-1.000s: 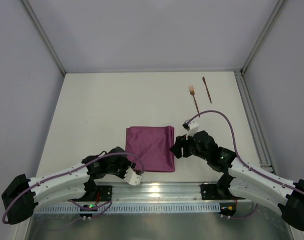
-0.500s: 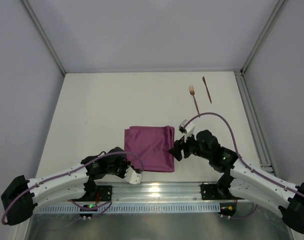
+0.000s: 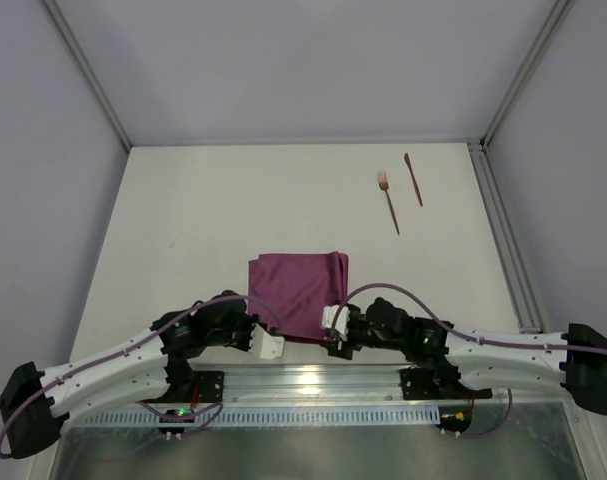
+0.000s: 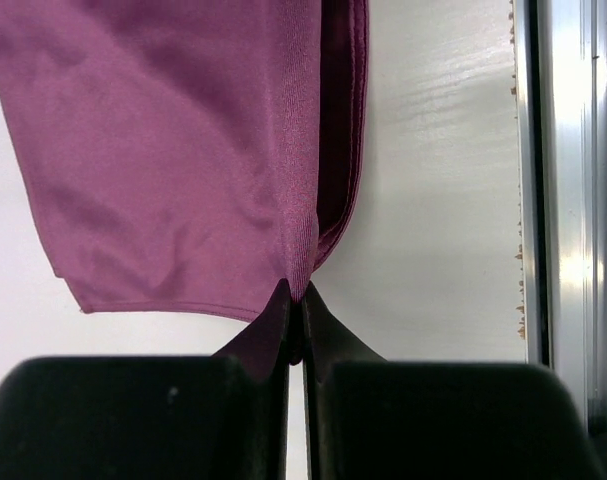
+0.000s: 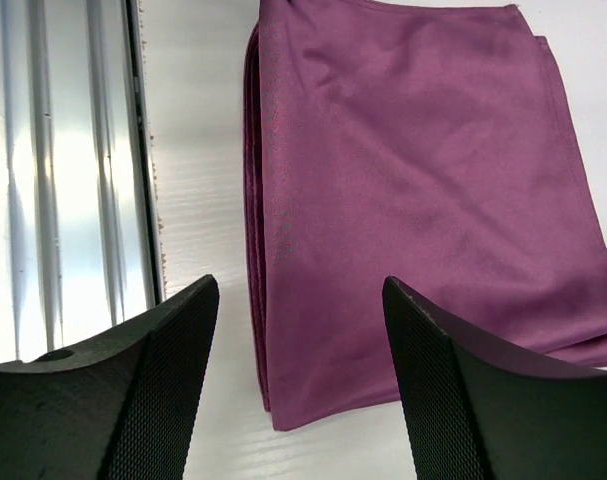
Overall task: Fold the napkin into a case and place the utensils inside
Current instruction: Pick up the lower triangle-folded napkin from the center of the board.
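Left wrist: left end effector (image 4: 295,300) pinches satiny napkin (image 4: 173,140); right end effector (image 5: 298,287) released.

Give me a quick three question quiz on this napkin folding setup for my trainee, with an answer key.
1. True or false: the left end effector is shut on the folded napkin.
2. Where do the fork and knife lie? A: inside the napkin. B: on the table, apart from the napkin. C: under the napkin.
3. Fill in: the right end effector is at the napkin's near right corner with its jaws ____.

Key: 1 true; 2 B; 3 open.
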`<state>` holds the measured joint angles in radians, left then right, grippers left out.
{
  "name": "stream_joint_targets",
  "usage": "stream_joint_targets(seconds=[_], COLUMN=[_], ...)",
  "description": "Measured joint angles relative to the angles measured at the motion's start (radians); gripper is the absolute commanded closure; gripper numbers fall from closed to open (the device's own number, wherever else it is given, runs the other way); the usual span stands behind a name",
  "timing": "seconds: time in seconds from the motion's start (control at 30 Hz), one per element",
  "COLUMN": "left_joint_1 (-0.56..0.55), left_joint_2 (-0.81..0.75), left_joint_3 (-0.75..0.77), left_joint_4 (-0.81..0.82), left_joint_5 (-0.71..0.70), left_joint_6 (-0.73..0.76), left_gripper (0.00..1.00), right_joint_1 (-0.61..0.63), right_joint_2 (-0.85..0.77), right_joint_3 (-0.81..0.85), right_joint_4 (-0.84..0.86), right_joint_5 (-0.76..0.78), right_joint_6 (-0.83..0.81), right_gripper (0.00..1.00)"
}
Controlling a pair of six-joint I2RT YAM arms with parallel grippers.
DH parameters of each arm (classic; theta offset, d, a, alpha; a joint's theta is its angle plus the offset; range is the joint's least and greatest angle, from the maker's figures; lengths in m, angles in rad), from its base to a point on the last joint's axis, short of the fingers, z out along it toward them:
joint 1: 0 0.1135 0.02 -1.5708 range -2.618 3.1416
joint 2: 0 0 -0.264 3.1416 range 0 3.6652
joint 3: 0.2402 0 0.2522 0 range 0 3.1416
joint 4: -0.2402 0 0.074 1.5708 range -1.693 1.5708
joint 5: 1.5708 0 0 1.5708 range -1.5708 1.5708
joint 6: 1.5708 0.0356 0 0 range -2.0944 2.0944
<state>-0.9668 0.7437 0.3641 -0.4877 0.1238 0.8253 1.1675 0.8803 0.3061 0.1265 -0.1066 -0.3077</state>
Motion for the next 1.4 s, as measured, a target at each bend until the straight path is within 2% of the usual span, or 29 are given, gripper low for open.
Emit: stream_joint_targets(seconds=[0.17,0.33,0.43,0.53,0.83,1.0,1.4], left_joint_1=[0.0,0.0,0.0,0.0,0.001,0.001,0.001], left_joint_2=[-0.012,-0.004,-0.001,-0.002,-0.017,-0.018,-0.018], left_joint_3=[0.024,0.032,0.035,0.042,0.043,0.047,0.061], left_joint_4=[-0.008,-0.026,-0.038,-0.049,-0.057,-0.057,-0.057], left_joint_5=[0.0,-0.001,-0.001,0.0,0.005,0.008,0.019], left_joint_6=[-0.007,-0.006,-0.006,-0.007,-0.018,-0.036,-0.064], left_gripper=[1.0,1.0,1.0,1.0,1.0,1.0,1.0], right_joint_1=[0.097,0.272,0.301,0.303,0.325,0.34,0.358], right_joint_2=[0.11,0.438,0.609,0.7,0.816,0.822,0.918], right_joint_3=[-0.068,-0.059,-0.036,-0.025,-0.028,-0.087,-0.032], right_joint_4=[0.244,0.603,0.75,0.858,1.074,1.087,1.142], right_joint_5=[0.14,0.349,0.426,0.473,0.512,0.469,0.532], right_joint_6=[-0.03,-0.071,-0.092,-0.102,-0.084,-0.035,-0.029], right_gripper=[0.28,0.23,0.21,0.21,0.21,0.21,0.21])
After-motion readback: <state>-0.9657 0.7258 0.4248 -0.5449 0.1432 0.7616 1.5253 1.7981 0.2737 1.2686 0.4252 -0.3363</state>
